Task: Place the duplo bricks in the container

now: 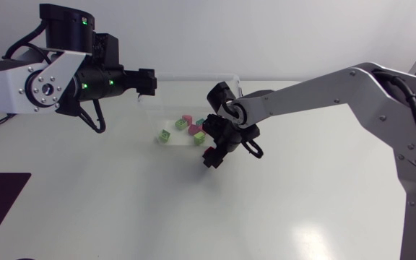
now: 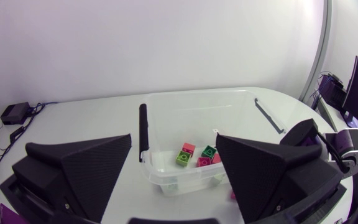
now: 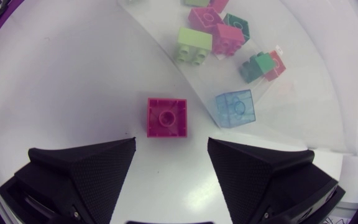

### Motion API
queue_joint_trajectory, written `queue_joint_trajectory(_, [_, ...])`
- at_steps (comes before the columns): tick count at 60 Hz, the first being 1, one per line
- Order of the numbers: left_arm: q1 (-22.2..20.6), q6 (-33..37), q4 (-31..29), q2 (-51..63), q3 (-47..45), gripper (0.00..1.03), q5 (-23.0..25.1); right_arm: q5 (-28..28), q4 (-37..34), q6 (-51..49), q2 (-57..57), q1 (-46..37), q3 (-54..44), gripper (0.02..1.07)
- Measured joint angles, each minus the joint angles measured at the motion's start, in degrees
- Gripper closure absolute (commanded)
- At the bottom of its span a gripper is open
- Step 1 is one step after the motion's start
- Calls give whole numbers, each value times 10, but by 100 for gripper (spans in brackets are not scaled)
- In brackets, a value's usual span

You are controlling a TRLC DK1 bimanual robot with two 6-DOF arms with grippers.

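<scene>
Hovering spread apart over the counter (image 3: 61, 74), the right fingers (image 3: 86, 168) are facing the pink brick (image 3: 166, 116), which is lying just ahead of their gap (square, so no long axis), apparently just outside the container (image 3: 316, 74); the left fingers (image 2: 79, 168), also apart, are hanging farther off.

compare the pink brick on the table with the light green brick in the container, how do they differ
Place: the pink brick lies on the table, just ahead of the open right tool; the light green brick is inside the container. Pose: the pink brick shows its hollow underside up; the light green brick is tipped, studs facing sideways. Colour: pink against pale green. Both are small duplo bricks.
</scene>
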Motion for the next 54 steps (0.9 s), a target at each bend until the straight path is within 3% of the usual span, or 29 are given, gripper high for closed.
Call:
queue_joint_trajectory(19, [6,0,2,0,-9,9,0,0,-42,-1,29,14,59,24])
queue_joint_trajectory(36, [8,0,2,-4,-18,8,0,0,-101,3,64,14,116,30])
queue_joint_trajectory(46, [8,0,3,-16,-18,8,0,0,-118,8,75,14,132,51])
queue_joint_trajectory(51, [8,0,4,-17,-18,8,0,0,-118,14,76,14,134,74])
queue_joint_trajectory(54, [8,0,4,-17,-19,8,0,0,-118,18,77,14,134,76])
